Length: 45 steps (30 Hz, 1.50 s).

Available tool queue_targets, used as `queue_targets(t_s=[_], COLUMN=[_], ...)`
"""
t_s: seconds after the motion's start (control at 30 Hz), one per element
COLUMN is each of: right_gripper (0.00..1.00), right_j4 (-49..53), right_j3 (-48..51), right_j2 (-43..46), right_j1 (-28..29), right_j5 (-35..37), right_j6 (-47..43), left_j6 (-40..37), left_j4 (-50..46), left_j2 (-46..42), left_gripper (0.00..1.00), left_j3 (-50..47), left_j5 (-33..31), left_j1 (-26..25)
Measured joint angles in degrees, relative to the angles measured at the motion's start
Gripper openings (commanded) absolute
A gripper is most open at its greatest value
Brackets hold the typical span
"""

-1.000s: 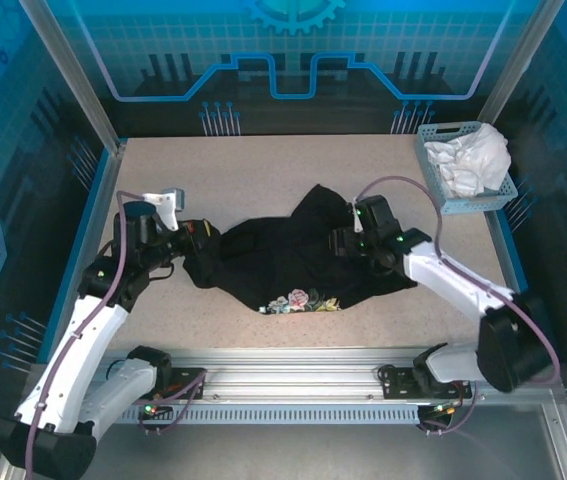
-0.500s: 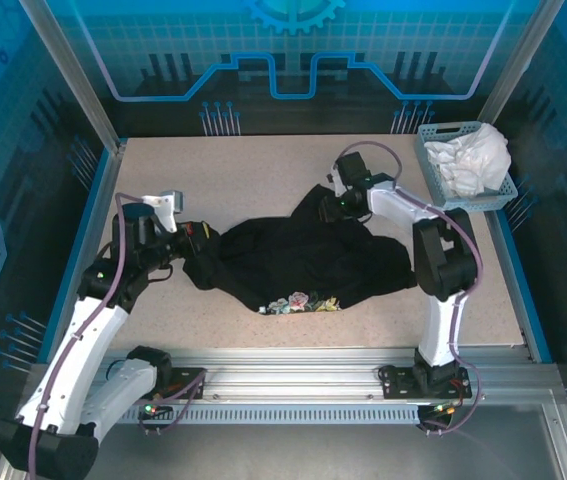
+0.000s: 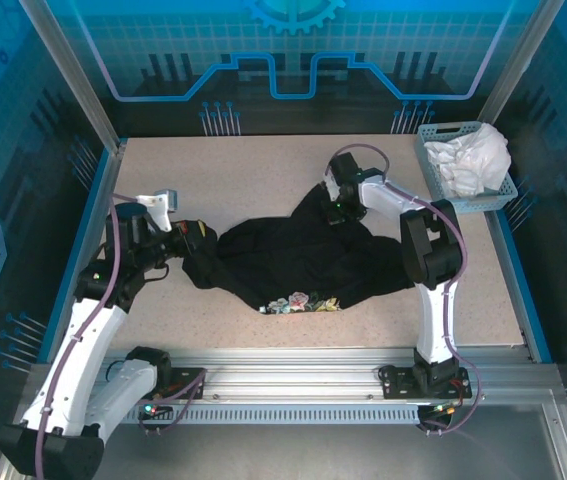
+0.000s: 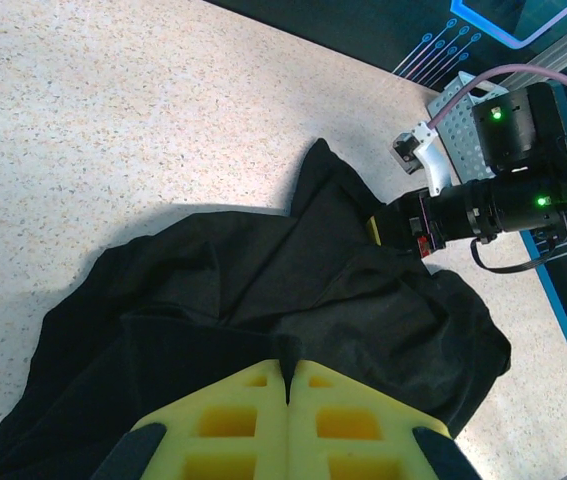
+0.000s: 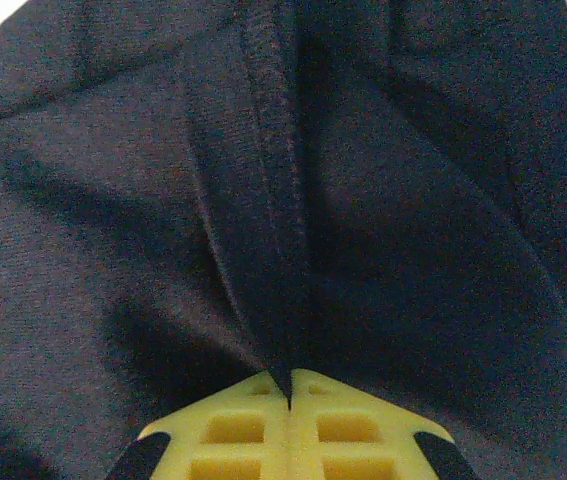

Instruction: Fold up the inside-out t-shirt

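Note:
The inside-out t-shirt (image 3: 298,255) is a crumpled black heap in the middle of the table, its small printed graphic (image 3: 301,300) at the near edge. My left gripper (image 3: 195,240) pinches the shirt's left end; in the left wrist view its yellow pads are shut (image 4: 288,378) on a fold of the black t-shirt (image 4: 263,290). My right gripper (image 3: 335,210) grips the shirt's far right corner. In the right wrist view the yellow pads close (image 5: 289,388) on a stitched hem of the t-shirt (image 5: 263,200).
A blue-grey basket (image 3: 435,178) holding a white cloth garment (image 3: 475,155) stands at the back right corner. Blue walls rim the speckled table (image 3: 223,170). The right arm (image 4: 493,195) reaches in across the shirt from the right side in the left wrist view.
The right arm swung from the shirt's right side up to its far corner, and its gripper went from open to shut on the cloth. The left gripper kept its hold.

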<state>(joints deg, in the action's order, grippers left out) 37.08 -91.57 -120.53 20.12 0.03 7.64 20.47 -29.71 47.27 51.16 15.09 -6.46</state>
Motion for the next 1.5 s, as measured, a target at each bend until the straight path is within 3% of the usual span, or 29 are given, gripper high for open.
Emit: queue_targets(t_s=[0.13, 0.3, 0.43, 0.6, 0.83, 0.97, 1.17, 1.33, 1.5], right_gripper=[0.00, 0.00, 0.00, 0.00, 0.00, 0.00, 0.00, 0.00, 0.00], right_j4=[0.0, -1.6, -4.8, -7.7, -7.8, -7.5, -6.7, -6.7, -9.0], right_j3=[3.5, 7.8, 8.5, 8.3, 2.2, 1.2, 7.1, 22.8, 32.7], right_j2=[7.4, 26.4, 39.9, 48.8, 52.8, 56.2, 58.1, 57.9, 49.4], right_j1=[-1.0, -6.9, -13.0, -18.1, -22.9, -24.7, -23.3, -17.0, -13.6], right_j5=[-3.4, -13.4, -21.4, -27.9, -29.0, -28.1, -30.9, -31.3, -32.0], right_j6=[-0.2, 1.0, 3.6, 7.7, 10.8, 11.1, 11.7, 13.0, 15.3], left_j6=[0.0, 0.6, 1.6, 3.1, 3.5, 3.4, 1.2, -2.3, -3.1], left_j4=[0.0, 0.0, 0.9, 3.4, 4.6, 5.6, 3.4, -0.5, -1.9], left_j2=[-0.1, -0.4, -0.4, 0.3, 6.6, 7.2, 4.9, 6.0, 7.9], left_gripper=[0.00, 0.00, 0.00, 0.00, 0.00, 0.00, 0.00, 0.00, 0.00], left_j3=[0.0, 1.4, 6.9, 17.0, 36.7, 41.0, 35.2, 27.2, 18.2], left_j5=[-0.1, -0.8, -2.2, -5.0, -9.6, -11.4, -11.5, -11.9, -11.8], left_j1=[0.3, 2.2, 4.0, 6.0, 12.0, 13.6, 13.8, 14.6, 14.6])
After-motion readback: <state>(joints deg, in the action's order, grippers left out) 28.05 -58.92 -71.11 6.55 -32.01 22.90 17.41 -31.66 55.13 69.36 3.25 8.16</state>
